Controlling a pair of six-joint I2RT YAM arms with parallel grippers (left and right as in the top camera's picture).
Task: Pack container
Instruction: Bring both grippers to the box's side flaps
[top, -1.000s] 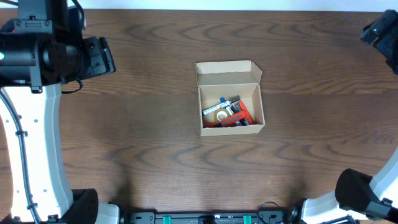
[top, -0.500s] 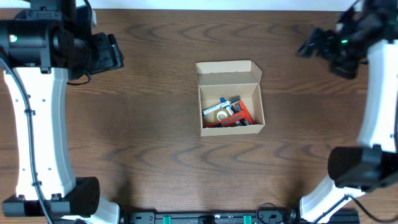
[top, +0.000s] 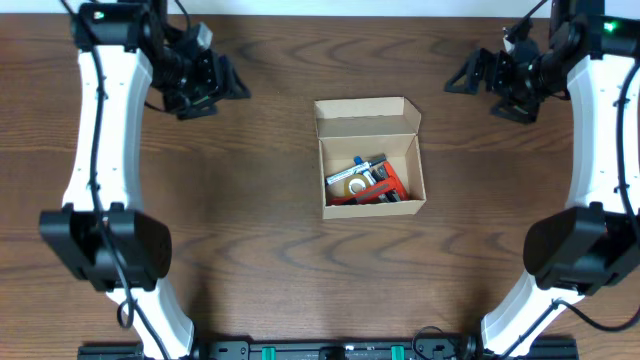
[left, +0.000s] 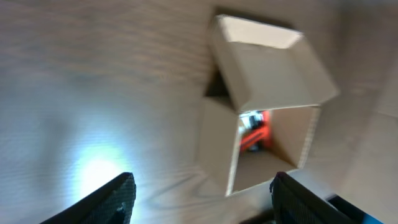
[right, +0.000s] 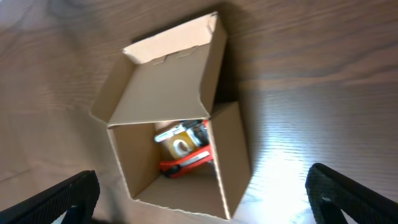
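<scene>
The container, a tan cardboard box, stands mid-table with its flap lid raised at the far side. Inside lie a tape roll, a red tool and pens. My left gripper hovers up and to the left of the box, open and holding nothing. My right gripper hovers up and to the right of it, open wide and holding nothing. The left wrist view shows the container beyond the left gripper. The right wrist view looks down into the container above the right gripper.
Dark wood table spreads around the box on every side. Both white arms reach in from the left and right sides, with their bases at the near edge.
Both arms have swung inward from the table's outer edges toward the box, the right one coming fully into view. The left jaws have narrowed a little. The box has not moved.
</scene>
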